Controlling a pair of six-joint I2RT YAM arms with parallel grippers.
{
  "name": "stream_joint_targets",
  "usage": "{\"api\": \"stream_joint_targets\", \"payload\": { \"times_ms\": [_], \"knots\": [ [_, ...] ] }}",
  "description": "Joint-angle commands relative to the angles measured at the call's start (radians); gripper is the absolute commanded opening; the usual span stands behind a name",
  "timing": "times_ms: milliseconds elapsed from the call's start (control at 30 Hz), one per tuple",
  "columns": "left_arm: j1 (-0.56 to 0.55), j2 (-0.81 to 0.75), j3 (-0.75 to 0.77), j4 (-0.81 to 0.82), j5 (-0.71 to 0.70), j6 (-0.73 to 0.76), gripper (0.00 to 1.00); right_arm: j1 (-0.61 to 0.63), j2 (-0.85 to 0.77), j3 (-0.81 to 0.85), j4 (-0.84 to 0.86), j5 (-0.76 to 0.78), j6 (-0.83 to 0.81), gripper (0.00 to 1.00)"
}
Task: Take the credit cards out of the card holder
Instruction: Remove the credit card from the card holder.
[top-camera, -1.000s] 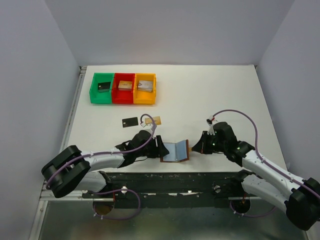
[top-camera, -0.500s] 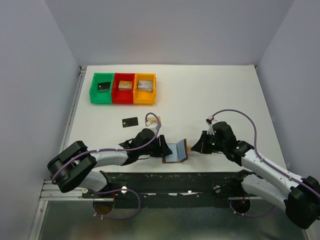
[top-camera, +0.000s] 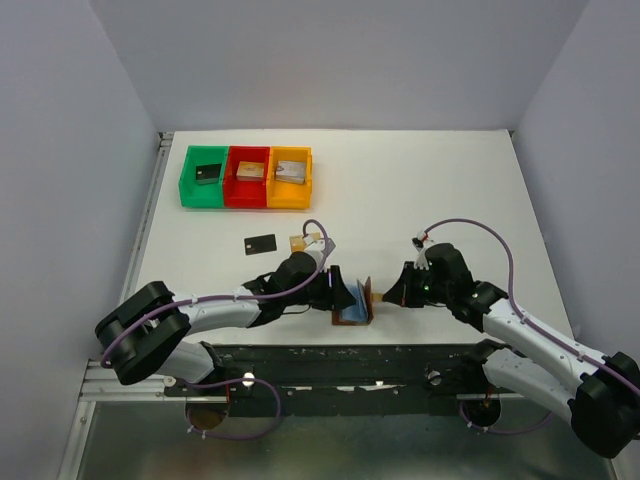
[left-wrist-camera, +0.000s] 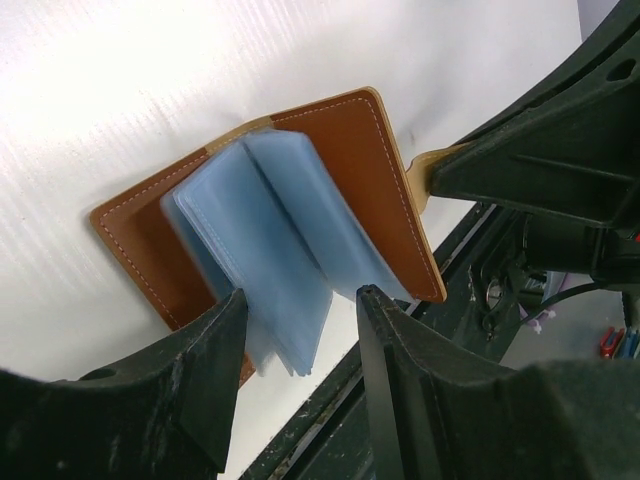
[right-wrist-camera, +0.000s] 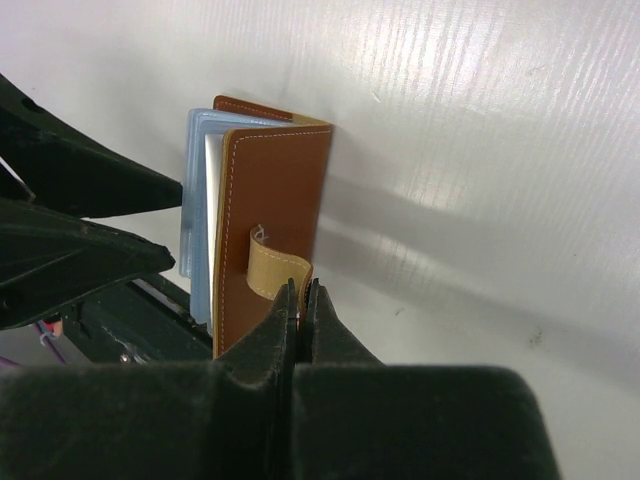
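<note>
The brown card holder stands half folded near the table's front edge, its pale blue pockets fanned out. My left gripper is open, and the lower edge of the pocket leaves hangs between its fingers. From the other side my right gripper is shut on the holder's tan tab strap and holds that cover upright. Of the credit cards, a black one lies flat on the table behind my left arm. A gold one shows beside it, partly hidden by the cable.
Green, red and orange bins stand in a row at the back left, each with a small block inside. The table's front edge and the black rail run just below the holder.
My left gripper has moved right, up to the holder, and narrowed a little around the blue pockets. The holder's blue pockets have swung from lying open toward upright, the right cover still held by the tab.
</note>
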Motion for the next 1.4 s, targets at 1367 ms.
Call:
{"api": "stream_joint_targets", "payload": {
  "times_ms": [1367],
  "knots": [
    [-0.065, 0.146, 0.222, -0.060, 0.045, 0.074, 0.56, -0.006, 0.012, -0.004, -0.087, 0.110, 0.039, 0.00]
  ]
}}
